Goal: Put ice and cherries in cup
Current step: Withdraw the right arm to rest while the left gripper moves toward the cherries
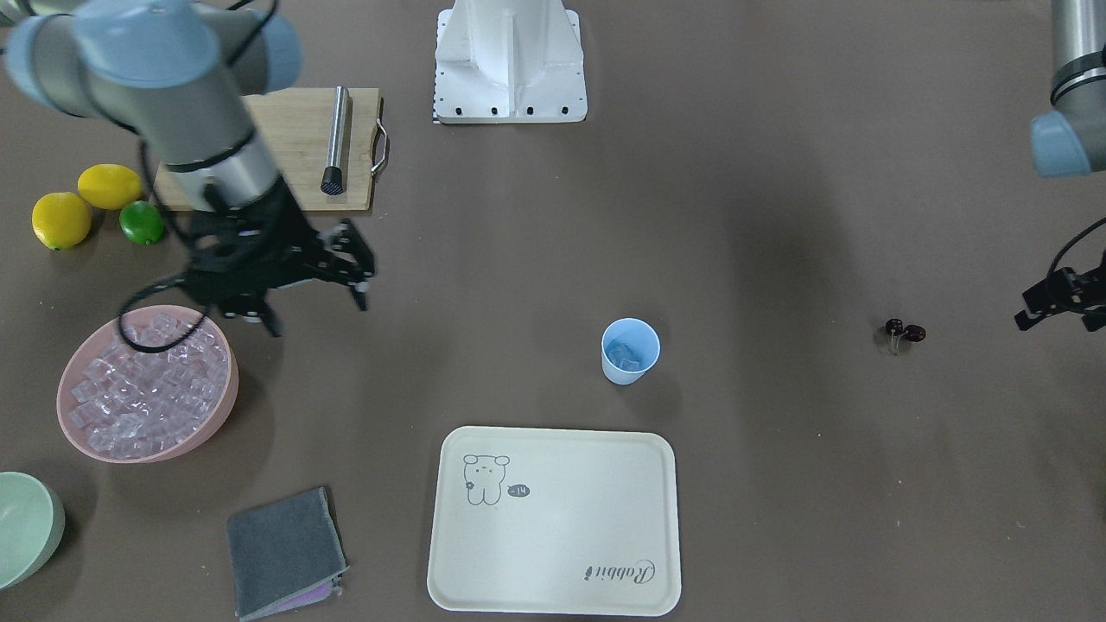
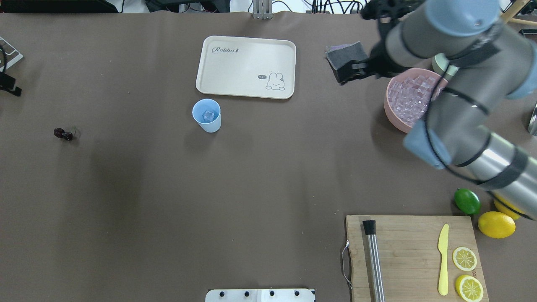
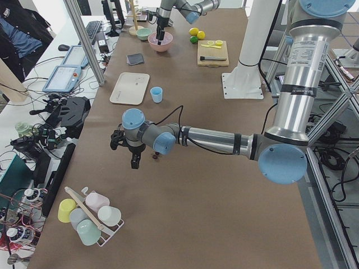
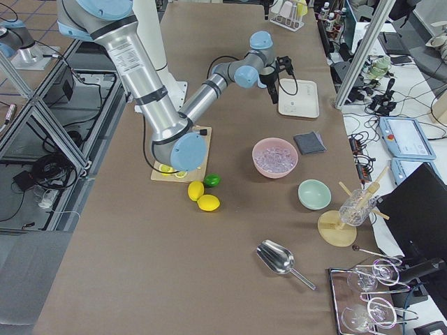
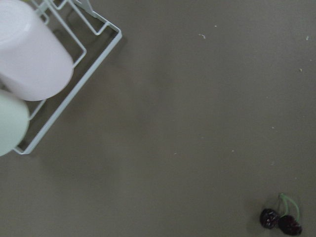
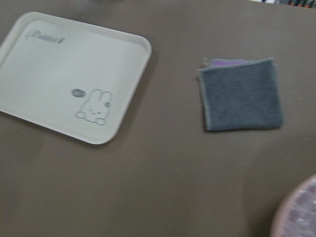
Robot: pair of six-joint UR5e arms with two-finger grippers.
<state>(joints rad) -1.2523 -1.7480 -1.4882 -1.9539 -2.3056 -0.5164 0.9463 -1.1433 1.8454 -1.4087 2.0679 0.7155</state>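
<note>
Right gripper (image 1: 315,304): jaws spread, nothing in them. Hangs over the brown bench (image 1: 778,216) at left of the front view, just above the upper rim of the round pink plastic bowl (image 1: 226,406).
Left gripper (image 1: 1061,321): right edge of the front view, partly cropped. Jaws look parted, empty.
Cherries: two dark red cherries on joined stems (image 1: 905,331) lie on the bench right of centre, near the left gripper, not touching it.
Cup: small light-blue tapered plastic cup (image 1: 626,373), upright at frame centre, just above the cream rectangular tray (image 1: 562,536).
Ice: clear glassy ice cubes (image 1: 138,389) heaped in the pink bowl at lower left. Some also sit inside the cup.
</note>
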